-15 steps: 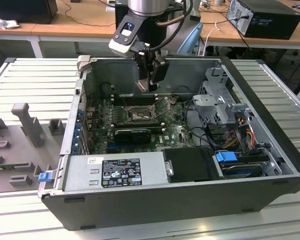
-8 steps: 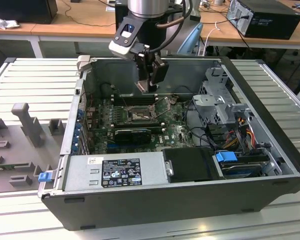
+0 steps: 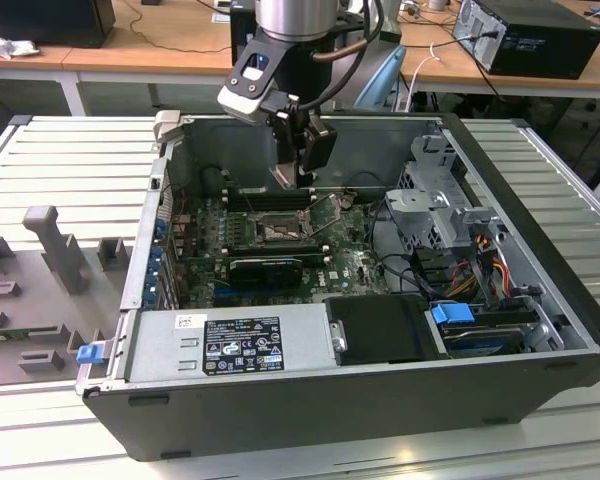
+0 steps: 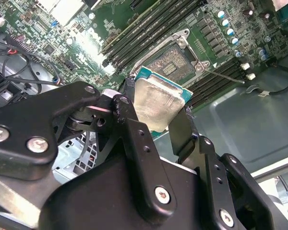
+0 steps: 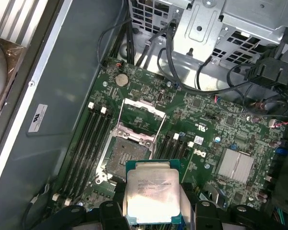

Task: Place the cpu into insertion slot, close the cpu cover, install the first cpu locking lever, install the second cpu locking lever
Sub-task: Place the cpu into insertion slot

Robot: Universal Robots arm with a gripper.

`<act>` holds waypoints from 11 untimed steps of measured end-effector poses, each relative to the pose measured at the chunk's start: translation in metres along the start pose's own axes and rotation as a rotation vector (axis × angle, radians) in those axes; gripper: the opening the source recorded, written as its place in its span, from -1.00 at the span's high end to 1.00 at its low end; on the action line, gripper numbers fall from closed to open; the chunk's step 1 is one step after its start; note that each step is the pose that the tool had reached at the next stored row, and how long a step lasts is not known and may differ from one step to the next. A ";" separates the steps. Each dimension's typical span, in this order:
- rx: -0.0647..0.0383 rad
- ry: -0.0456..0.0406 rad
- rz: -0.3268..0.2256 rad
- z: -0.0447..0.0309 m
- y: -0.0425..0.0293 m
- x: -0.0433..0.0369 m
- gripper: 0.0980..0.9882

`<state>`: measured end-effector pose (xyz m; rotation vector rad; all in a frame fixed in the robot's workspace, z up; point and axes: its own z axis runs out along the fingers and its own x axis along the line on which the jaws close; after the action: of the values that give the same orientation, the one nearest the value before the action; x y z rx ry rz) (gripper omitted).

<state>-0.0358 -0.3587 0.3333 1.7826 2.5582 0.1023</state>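
My gripper [image 3: 296, 176] hangs inside the open computer case, shut on the cpu [image 5: 151, 191], a flat square chip with a pale silvery top and a green edge. In both wrist views a black finger [image 4: 129, 124] presses on each side of the cpu [image 4: 156, 103]. Just below and ahead of the chip lies the insertion slot [image 5: 122, 155], its dark centre bare. The cpu cover [image 5: 140, 111], a thin silver frame, stands swung open at the slot's far edge. A thin locking lever [image 4: 222, 74] sticks out free beside the insertion slot [image 4: 173, 60]. In the exterior view the gripper is above the insertion slot [image 3: 278, 232].
Long black memory slots [image 5: 89, 143] run on both sides of the socket. A black expansion card [image 3: 265, 268] lies close to it in the exterior view. Drive cage [image 3: 432, 205] and cables [image 3: 480, 265] are on the exterior view's right, the power supply [image 3: 230, 345] in front.
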 end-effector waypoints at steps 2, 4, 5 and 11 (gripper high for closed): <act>0.000 0.0001 0.000 0.0009 -0.0001 0.0000 0.04; 0.000 0.0002 0.000 0.0020 -0.0001 0.0000 0.04; 0.001 0.0004 0.000 0.0026 -0.0001 -0.0001 0.04; 0.012 0.0042 0.001 0.0083 -0.0005 -0.0002 0.04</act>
<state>-0.0358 -0.3587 0.3250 1.7890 2.5665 0.0915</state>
